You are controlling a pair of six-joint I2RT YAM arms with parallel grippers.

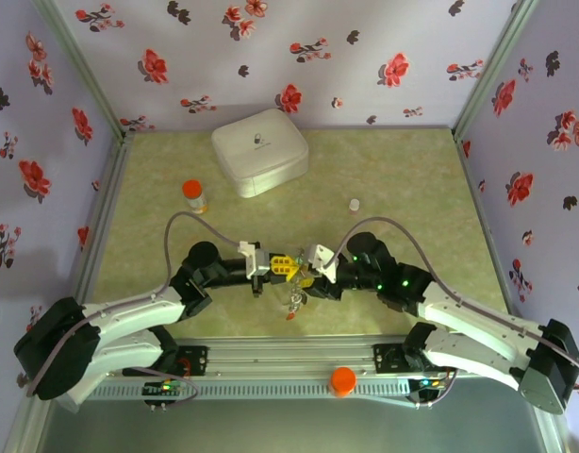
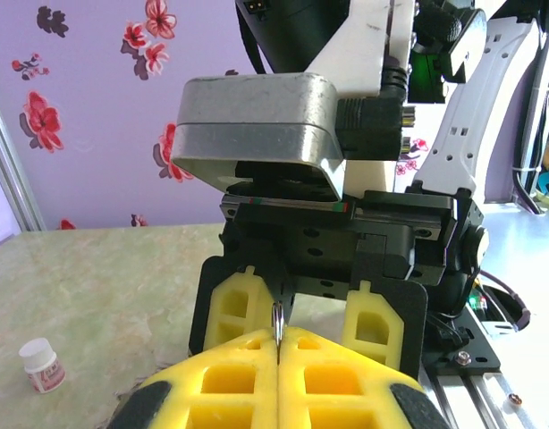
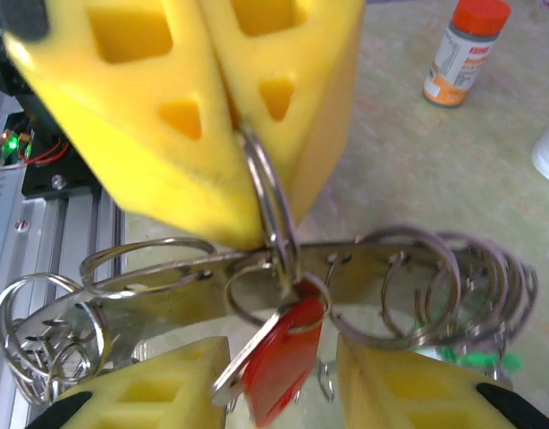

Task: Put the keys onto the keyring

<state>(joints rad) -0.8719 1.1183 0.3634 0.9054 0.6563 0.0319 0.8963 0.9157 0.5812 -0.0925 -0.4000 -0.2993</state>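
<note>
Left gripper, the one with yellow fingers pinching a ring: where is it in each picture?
Top external: left gripper at the table's centre, pointing right.
Left wrist: bottom centre, fingers shut.
Right wrist: upper centre, tips pointing down.
Shared landmark: the thin metal ring it pinches, seen in both wrist views.

keyring: shiny bare metal noted | key: glossy red plastic head noted | left gripper: matt yellow plastic noted
</note>
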